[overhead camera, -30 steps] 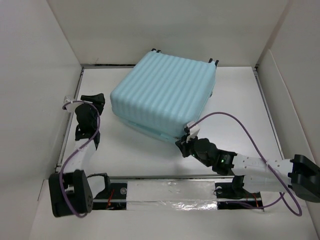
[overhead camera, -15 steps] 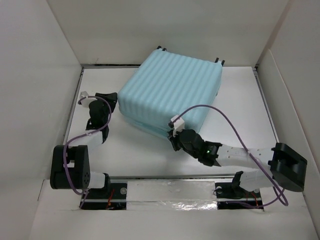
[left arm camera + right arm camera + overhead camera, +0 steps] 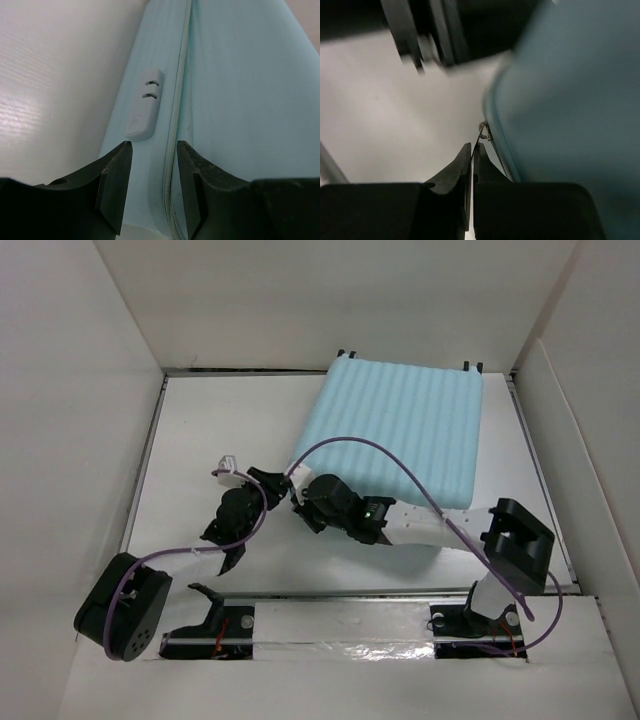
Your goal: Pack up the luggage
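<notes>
The luggage (image 3: 400, 430) lies shut on the white desk (image 3: 220, 420), ribbed aqua shell facing up, toward the far right. Small black wheels (image 3: 345, 353) poke out past its far edge. Both arms meet at its near left corner.

The left arm (image 3: 240, 508) reaches in from the left. The left jaws stand apart with nothing between them but the suitcase's side wall just ahead. They are close to the shell, though I cannot tell whether they touch it. The zipper seam (image 3: 172, 130) runs straight away from the gap, lying closer to the right-hand finger. A small pale plastic fitting (image 3: 142, 107) with two slots sits on the shell just beyond the left-hand finger.

The right arm (image 3: 420, 525) stretches across the front of the case from the right, its purple cable (image 3: 400, 465) arching over the shell. The right jaws are pressed together, and a thin metal zipper pull (image 3: 482, 131) stands right at their tips, seemingly pinched there. The aqua shell fills the space to the right of those tips. Bare desk lies to their left, and the dark, blurred body of the other arm is straight ahead of them.
</notes>
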Action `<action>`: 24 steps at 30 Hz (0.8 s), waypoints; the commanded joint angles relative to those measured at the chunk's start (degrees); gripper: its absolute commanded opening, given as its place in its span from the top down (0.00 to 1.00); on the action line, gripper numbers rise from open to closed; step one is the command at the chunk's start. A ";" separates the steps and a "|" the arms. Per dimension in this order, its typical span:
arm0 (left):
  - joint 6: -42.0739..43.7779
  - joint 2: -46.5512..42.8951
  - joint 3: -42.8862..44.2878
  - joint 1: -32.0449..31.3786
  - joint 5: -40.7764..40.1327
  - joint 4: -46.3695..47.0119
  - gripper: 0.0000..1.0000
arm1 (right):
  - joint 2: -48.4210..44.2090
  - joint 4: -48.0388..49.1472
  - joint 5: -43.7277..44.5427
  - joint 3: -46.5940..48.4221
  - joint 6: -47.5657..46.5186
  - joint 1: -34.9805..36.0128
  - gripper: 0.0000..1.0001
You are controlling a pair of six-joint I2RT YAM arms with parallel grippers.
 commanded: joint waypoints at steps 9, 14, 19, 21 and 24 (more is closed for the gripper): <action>-0.22 -16.40 -7.62 -7.59 10.94 -1.05 0.56 | 2.90 20.00 -29.27 11.44 0.62 11.08 1.00; 3.38 -27.24 -3.07 -5.92 1.87 -15.40 0.32 | -19.67 21.51 -26.03 -14.84 3.87 11.09 1.00; 6.11 -22.70 6.06 -5.39 -2.88 -17.44 0.24 | -43.91 10.19 -18.64 -27.17 7.91 8.72 1.00; 6.46 -14.65 11.41 -2.51 -1.84 -14.90 0.19 | -50.43 6.15 -16.78 -29.55 9.14 7.49 1.00; 7.07 -1.92 18.45 0.58 4.73 -13.22 0.15 | -53.81 3.68 -17.22 -29.82 9.85 6.78 1.00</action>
